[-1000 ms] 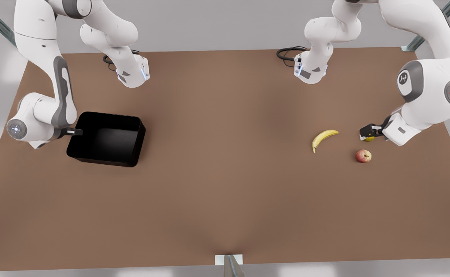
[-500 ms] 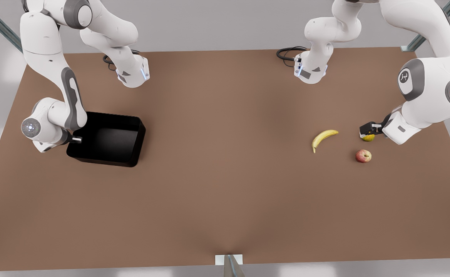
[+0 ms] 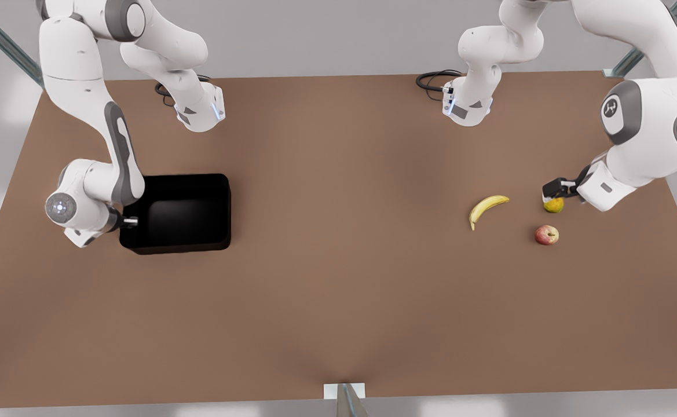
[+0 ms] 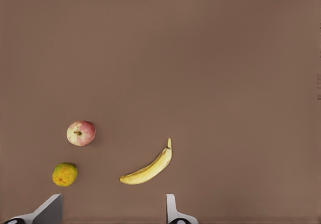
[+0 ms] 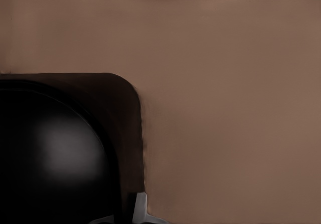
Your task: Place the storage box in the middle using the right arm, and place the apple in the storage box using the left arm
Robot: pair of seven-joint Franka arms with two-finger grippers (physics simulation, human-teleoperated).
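Note:
The glossy black storage box (image 3: 183, 209) sits on the brown table at the front view's left. My right gripper (image 3: 129, 221) is shut on its near-left wall; the right wrist view has the box (image 5: 65, 153) close up with one fingertip (image 5: 140, 207) outside the wall. The red apple (image 3: 546, 234) lies at the front view's right and also appears in the left wrist view (image 4: 81, 133). My left gripper (image 3: 555, 189) hovers open behind the apple, just over a yellow-orange fruit (image 3: 553, 205), with nothing between its fingers (image 4: 50, 210).
A yellow banana (image 3: 486, 208) lies left of the apple in the front view, and the same banana (image 4: 150, 168) lies beside the yellow-orange fruit (image 4: 65, 174) in the left wrist view. Both arm bases and their cables stand at the table's far edge.
The right arm has swung the storage box toward the front view's right and turned it square to the table. The left gripper has drawn back slightly, uncovering the yellow-orange fruit.

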